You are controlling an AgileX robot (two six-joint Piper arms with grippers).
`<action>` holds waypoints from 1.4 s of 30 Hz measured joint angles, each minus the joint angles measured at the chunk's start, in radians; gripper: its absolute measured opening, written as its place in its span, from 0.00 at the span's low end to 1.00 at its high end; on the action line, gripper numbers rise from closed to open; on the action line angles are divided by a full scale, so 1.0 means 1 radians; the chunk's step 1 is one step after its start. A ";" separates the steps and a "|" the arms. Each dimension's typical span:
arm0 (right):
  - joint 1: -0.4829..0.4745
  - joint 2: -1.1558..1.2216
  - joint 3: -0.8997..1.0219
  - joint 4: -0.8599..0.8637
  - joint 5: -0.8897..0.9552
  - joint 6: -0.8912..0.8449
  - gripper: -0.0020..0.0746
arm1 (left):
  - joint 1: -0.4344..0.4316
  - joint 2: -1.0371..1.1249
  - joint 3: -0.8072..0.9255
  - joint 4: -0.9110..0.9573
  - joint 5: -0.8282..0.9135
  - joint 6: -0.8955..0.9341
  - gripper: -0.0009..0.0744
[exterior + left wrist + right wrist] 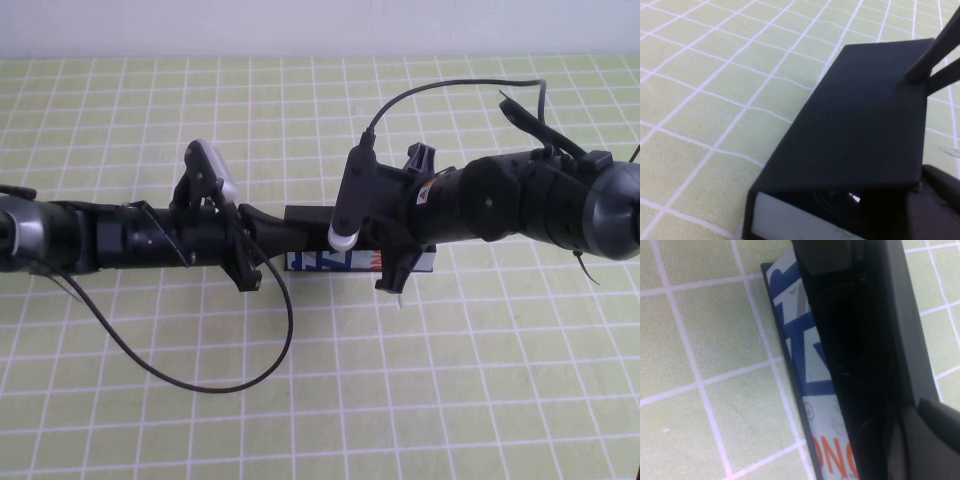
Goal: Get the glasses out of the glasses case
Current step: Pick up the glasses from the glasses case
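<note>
Glasses case (330, 240) lies btwn left gripper (262, 232) & right gripper (392, 262); jaws' state unclear.

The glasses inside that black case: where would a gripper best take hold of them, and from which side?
Probably from above, through the gap under the raised lid of the glasses case, pinching the glasses by the frame's thin top edge. They lie lengthwise, deep in the narrow box. The left gripper and right gripper both sit at the case.
</note>
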 joint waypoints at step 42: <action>-0.048 0.077 -0.196 0.223 0.256 0.682 0.01 | -0.008 0.052 -0.054 -0.002 -0.016 0.022 0.01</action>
